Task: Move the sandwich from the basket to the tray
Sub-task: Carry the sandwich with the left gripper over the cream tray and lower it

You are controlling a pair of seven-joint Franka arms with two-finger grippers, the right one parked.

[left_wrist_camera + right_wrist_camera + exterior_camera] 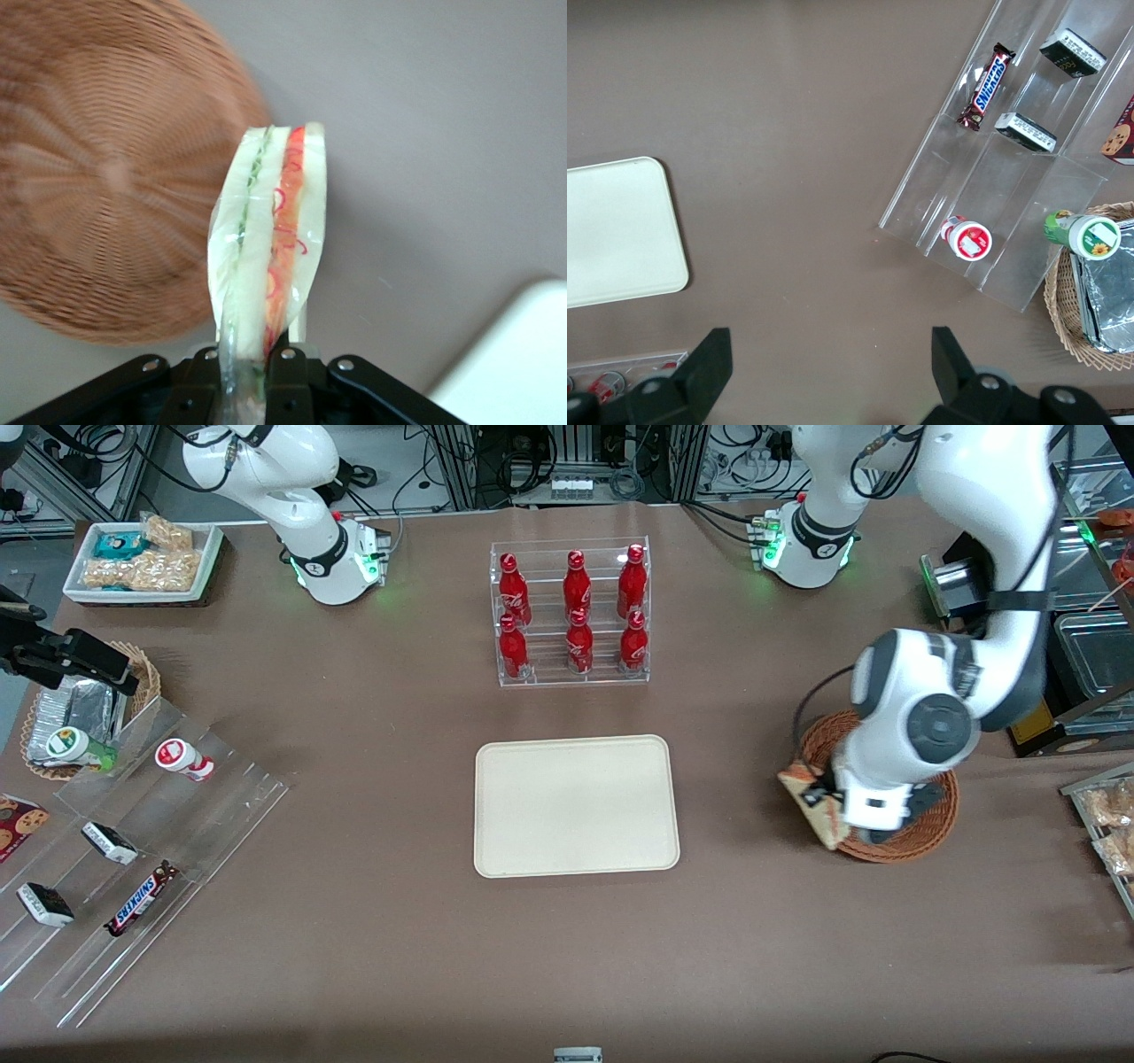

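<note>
My left gripper [828, 808] is shut on the sandwich [811, 802], a wedge of pale bread in clear wrap with red-orange and green filling, and holds it above the edge of the round reddish-brown wicker basket [921, 841]. In the left wrist view the sandwich [270, 239] sticks out from between the fingers, with the basket [106, 195] beneath and beside it and a corner of the tray [518, 363] showing. The cream rectangular tray [576, 804] lies at the table's middle, toward the parked arm from the basket, with nothing on it.
A clear rack of red bottles [571, 615] stands farther from the front camera than the tray. Clear acrylic racks with snacks [133, 841], a smaller wicker basket with foil packets [80, 708] and a white snack tray [142, 562] lie toward the parked arm's end.
</note>
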